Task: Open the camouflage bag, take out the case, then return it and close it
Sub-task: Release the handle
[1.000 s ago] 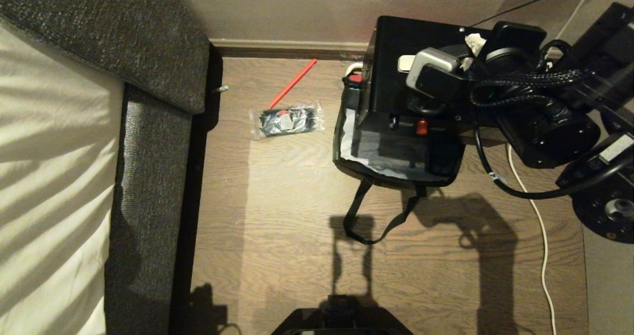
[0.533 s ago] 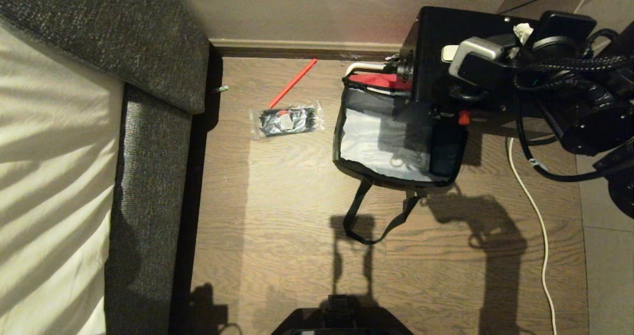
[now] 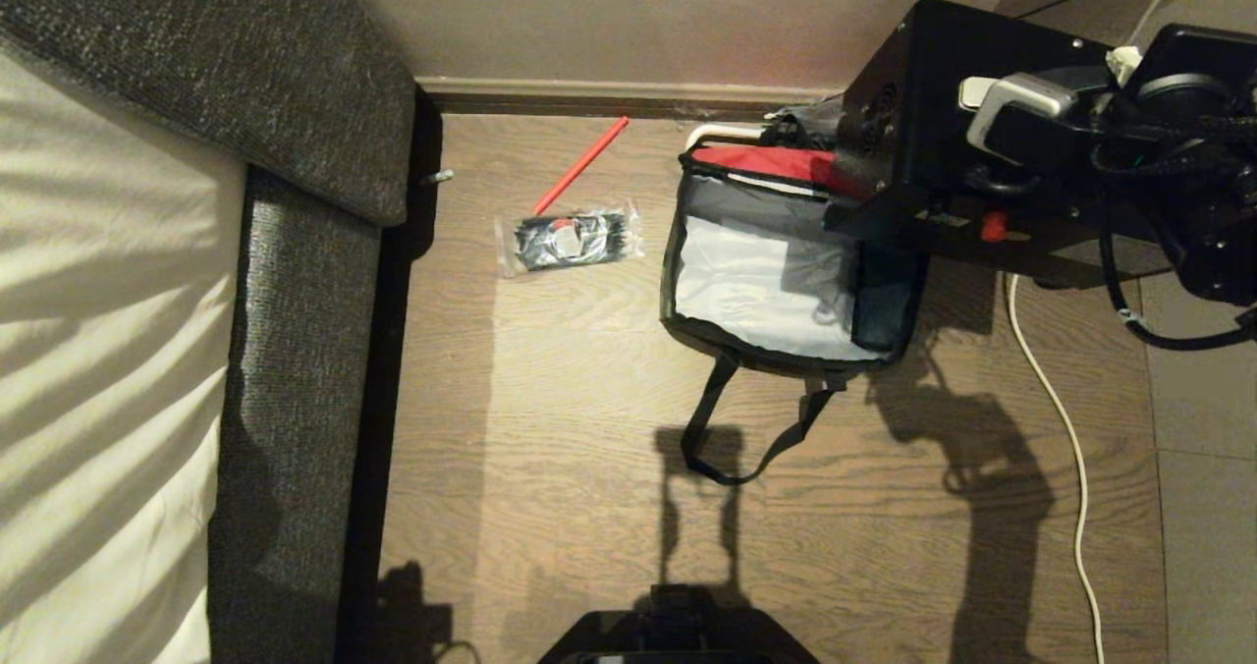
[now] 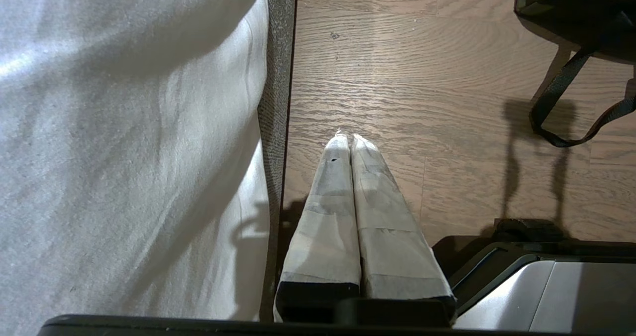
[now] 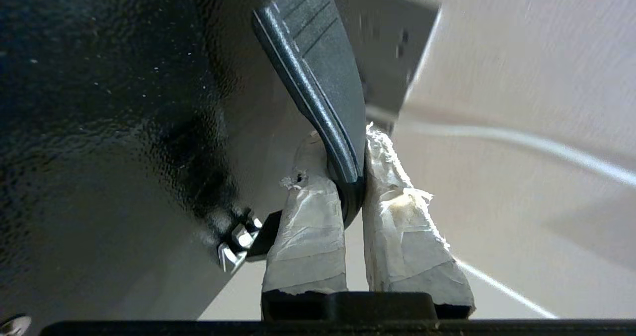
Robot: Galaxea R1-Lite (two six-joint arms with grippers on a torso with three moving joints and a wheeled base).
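The camouflage bag (image 3: 786,281) lies open on the wooden floor, its pale inside and red lining (image 3: 776,163) showing and its black strap (image 3: 727,428) trailing towards me. The case (image 3: 933,114), deep and black with a red latch (image 3: 994,225), hangs tilted in the air over the bag's far right corner. My right gripper (image 5: 345,142) is shut on the case's dark strap handle (image 5: 318,67), beside the speckled case (image 5: 124,102). My left gripper (image 4: 348,139) is shut and empty, parked low beside the bed edge, with the bag (image 4: 571,3) far off.
A grey-edged bed (image 3: 295,251) with a white sheet fills the left. A clear packet of black items (image 3: 570,240) and a red stick (image 3: 581,165) lie left of the bag. A white cable (image 3: 1065,428) runs along the floor at right. The wall's skirting (image 3: 589,96) is behind.
My right arm has swung the case to the right, off the bag. The bag's pale inside and red lining, covered a second ago, now show. The left arm has not moved.
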